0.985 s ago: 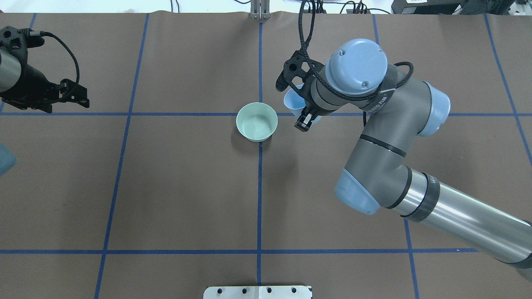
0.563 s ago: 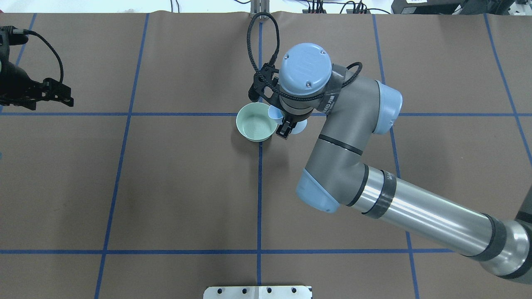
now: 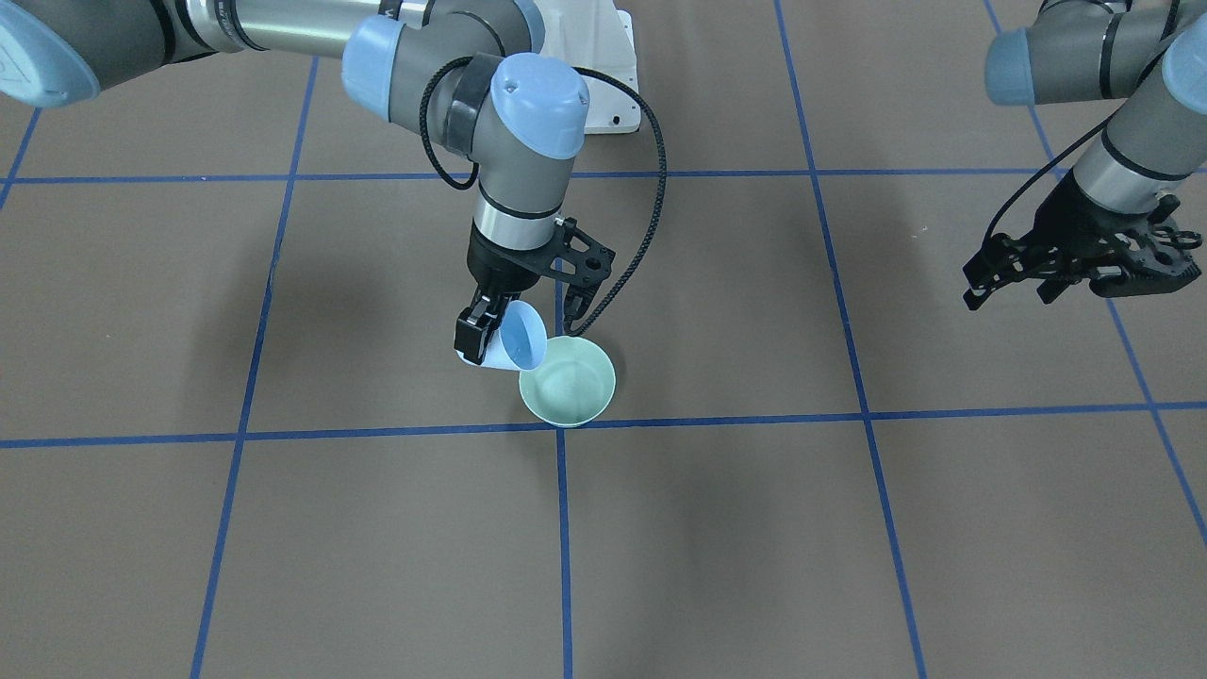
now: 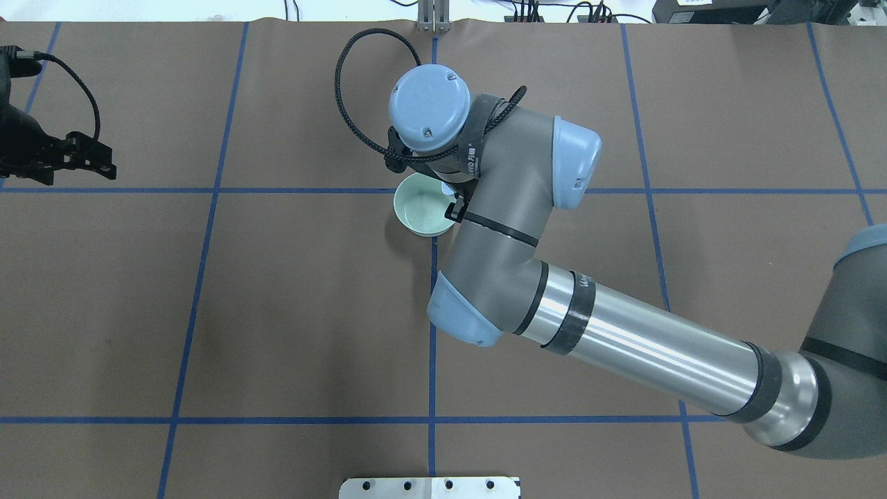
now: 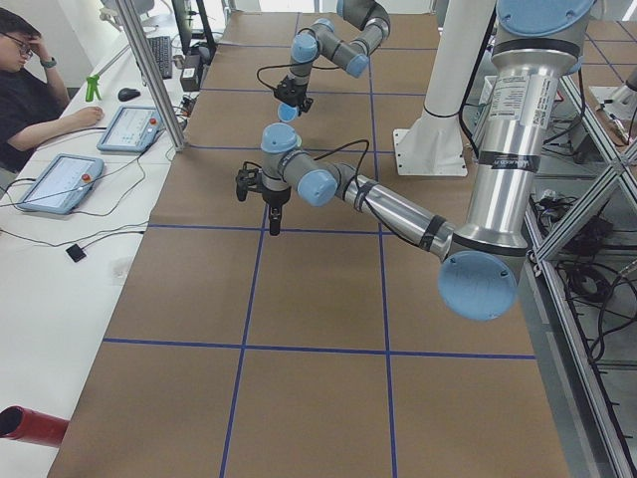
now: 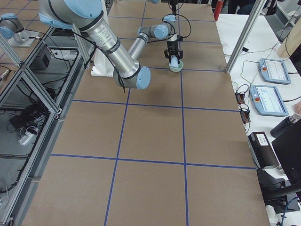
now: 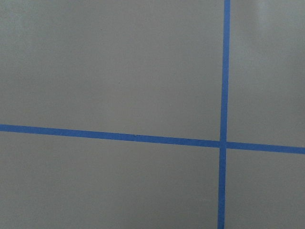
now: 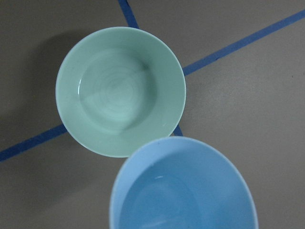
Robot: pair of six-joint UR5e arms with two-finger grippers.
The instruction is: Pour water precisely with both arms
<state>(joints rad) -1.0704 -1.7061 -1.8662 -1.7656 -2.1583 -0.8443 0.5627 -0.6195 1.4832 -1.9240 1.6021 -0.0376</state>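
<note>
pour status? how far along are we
Done: right gripper is shut on the light-blue cup, held at the pale-green bowl's rim. In hand: cup tilted toward the bowl, lip over its edge; water glints inside the cup, no stream visible. Left: the pour itself. Left gripper hangs open and empty, far to the side.

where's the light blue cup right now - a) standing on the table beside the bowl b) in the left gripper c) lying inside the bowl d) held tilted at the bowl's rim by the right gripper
d: the light-blue cup sits between the jaws of the right gripper, off the table and tipped toward the pale-green bowl at its rim; the left gripper holds nothing.
</note>
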